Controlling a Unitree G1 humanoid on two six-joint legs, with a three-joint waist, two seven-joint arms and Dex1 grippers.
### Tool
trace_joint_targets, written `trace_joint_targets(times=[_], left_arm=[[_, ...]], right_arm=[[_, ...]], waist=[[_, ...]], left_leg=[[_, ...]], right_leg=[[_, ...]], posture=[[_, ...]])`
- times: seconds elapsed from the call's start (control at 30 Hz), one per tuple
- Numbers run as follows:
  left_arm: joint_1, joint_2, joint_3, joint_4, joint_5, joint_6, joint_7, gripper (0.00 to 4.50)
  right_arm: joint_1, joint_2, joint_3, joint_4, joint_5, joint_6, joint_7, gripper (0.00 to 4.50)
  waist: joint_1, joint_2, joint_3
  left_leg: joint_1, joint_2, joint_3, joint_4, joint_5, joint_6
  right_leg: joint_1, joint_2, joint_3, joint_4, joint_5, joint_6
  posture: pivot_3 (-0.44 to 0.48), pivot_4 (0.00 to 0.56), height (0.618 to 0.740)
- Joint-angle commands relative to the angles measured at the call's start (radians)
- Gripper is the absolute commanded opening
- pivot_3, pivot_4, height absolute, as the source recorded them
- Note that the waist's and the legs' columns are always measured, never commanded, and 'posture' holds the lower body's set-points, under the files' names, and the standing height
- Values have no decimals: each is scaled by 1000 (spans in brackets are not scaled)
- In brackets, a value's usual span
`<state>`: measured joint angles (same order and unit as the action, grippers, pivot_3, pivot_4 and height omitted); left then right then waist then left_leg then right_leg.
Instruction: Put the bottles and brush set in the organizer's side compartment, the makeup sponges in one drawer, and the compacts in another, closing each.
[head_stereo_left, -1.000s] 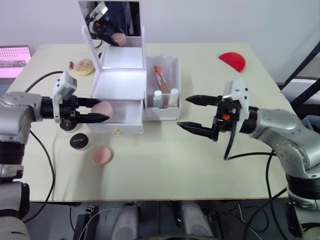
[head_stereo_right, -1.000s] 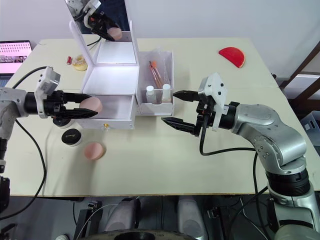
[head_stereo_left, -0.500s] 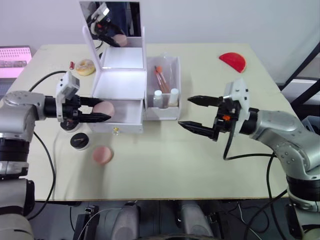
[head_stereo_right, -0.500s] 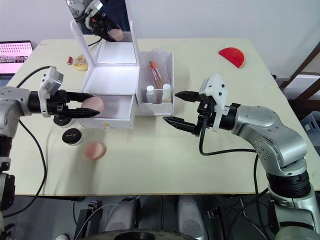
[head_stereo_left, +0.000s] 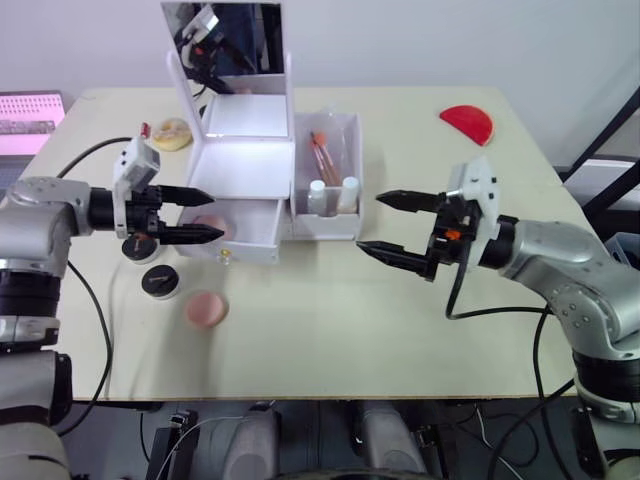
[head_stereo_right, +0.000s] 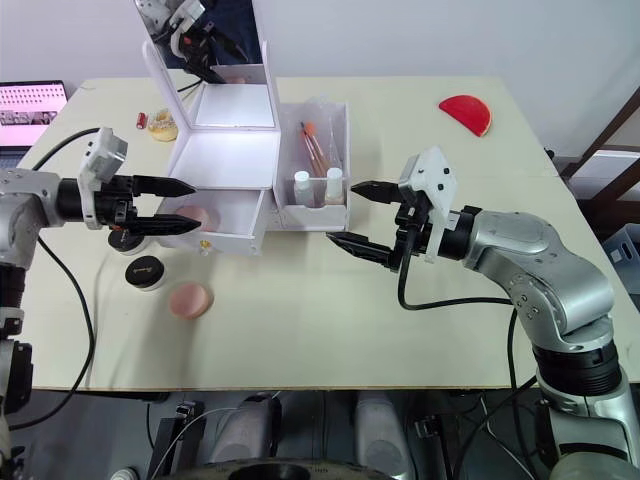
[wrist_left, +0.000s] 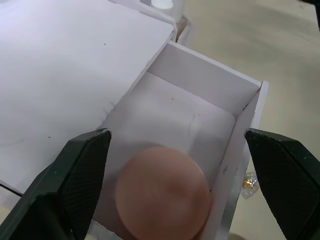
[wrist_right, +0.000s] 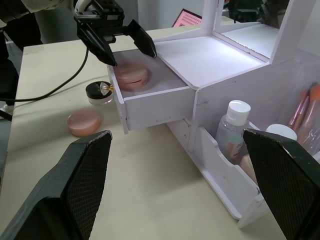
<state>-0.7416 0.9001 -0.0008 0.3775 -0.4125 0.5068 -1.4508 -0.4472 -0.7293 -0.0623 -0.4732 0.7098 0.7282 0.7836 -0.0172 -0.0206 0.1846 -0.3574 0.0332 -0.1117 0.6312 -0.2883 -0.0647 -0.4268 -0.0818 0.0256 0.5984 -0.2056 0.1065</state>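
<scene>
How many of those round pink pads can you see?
2. One pink pad lies inside the open drawer, between the left gripper's open fingers. The other pink pad sits on the table in front of the organizer. More may be hidden.

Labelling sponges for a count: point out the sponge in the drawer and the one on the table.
Sponge in the drawer (wrist_left: 161, 192), left wrist view, top face.
Sponge on the table (head_stereo_right: 189, 298), right eye view, centre.

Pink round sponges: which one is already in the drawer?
The pink sponge lying in the open drawer, by the left gripper. The other pink sponge sits on the table in front.
</scene>
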Motion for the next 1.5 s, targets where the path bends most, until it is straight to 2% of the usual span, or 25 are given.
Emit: trace_joint_targets(times=[0.03,0.27,0.3,0.4,0.6,0.8,0.93,1.0,1.07,1.27,1.5], left_arm=[[-17,30,84,-65,-58,56,19,4487],[132,138,276,-198,-146,172,77,4487],[170,156,316,-210,-154,177,86,4246],[290,199,429,-228,-156,169,109,3129],[587,238,703,-184,-96,90,151,55],[867,206,938,-64,-5,-63,191,55],[981,194,1037,30,15,-156,217,55],[1028,196,1072,81,16,-182,217,574],[1054,200,1084,118,21,-221,228,1298],[1090,193,1091,183,-2,-278,229,4445],[1089,209,1081,238,-17,-313,220,4445]], right_arm=[[-14,-16,-37,-7,-4,-24,9,4500],[2,-70,-91,45,-17,-36,31,4500],[9,-81,-105,57,-20,-40,37,4500],[28,-105,-142,98,-30,-55,54,4500],[134,-186,-229,209,-96,-123,112,4500],[310,-221,-385,301,-126,-201,188,4500],[424,-232,-473,400,-151,-278,258,4500],[453,-230,-499,488,-190,-362,278,4500],[465,-230,-508,554,-211,-417,295,4500],[479,-225,-524,706,-242,-539,332,4500],[487,-223,-531,729,-231,-571,347,4500]], waist=[[-1,0,0],[-12,0,0],[-13,0,0],[-18,0,0],[-23,0,0],[-23,0,0],[-23,-1,0],[-24,-2,-1],[-26,-2,-1],[-28,-1,-1],[-28,-1,-1]], left_leg=[[0,0,0,0,0,0],[1,0,0,-1,0,0],[1,0,0,-2,0,0],[0,0,0,-2,0,0],[1,0,0,-2,0,0],[1,0,0,-2,0,0],[1,0,1,-2,0,0],[1,0,1,-1,0,0],[2,0,2,0,0,0],[3,0,2,-1,0,0],[2,0,2,-2,0,0]], right_leg=[[0,0,0,0,0,0],[0,0,0,0,-1,2],[0,0,0,-1,-1,2],[0,0,0,-1,-1,2],[0,0,0,-1,-1,1],[0,-1,0,-1,-1,0],[0,-1,0,-2,-2,1],[0,-1,0,-2,-3,3],[1,-1,0,-2,-3,3],[0,-2,0,-1,-3,2],[0,-1,0,-1,-3,2]], posture=[[0,150,739],[0,150,739],[0,150,739],[0,150,739],[0,150,739],[0,150,739],[0,150,739],[0,150,739],[0,150,739],[0,150,739],[0,150,739]])
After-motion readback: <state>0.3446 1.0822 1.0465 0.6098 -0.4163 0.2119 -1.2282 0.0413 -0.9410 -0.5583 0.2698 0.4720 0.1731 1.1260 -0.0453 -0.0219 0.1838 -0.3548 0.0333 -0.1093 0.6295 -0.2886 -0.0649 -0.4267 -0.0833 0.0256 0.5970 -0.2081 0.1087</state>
